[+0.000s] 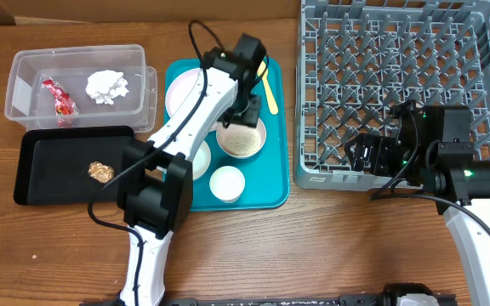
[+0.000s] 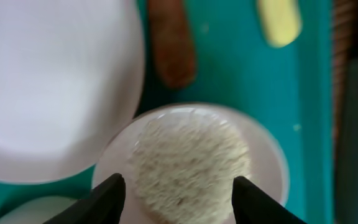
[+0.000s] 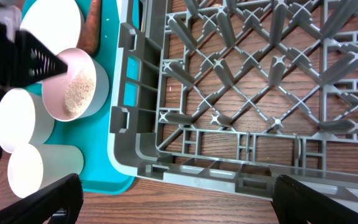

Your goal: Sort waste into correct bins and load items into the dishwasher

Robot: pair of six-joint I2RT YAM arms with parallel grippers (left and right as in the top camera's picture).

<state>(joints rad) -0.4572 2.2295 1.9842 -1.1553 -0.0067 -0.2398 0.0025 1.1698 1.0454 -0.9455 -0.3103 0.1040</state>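
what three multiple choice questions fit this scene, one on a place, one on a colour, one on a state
1. The red wrapper lies: A) in the black tray B) in the clear tub C) in the dish rack
2. The spoon is: A) yellow B) blue C) black
3. The left gripper above the rice bowl is: A) shut on the bowl B) shut on the spoon C) open
1 B, it lies in the tub beside the napkin; 2 A, the overhead view shows it yellow; 3 C, its fingers stand wide apart.
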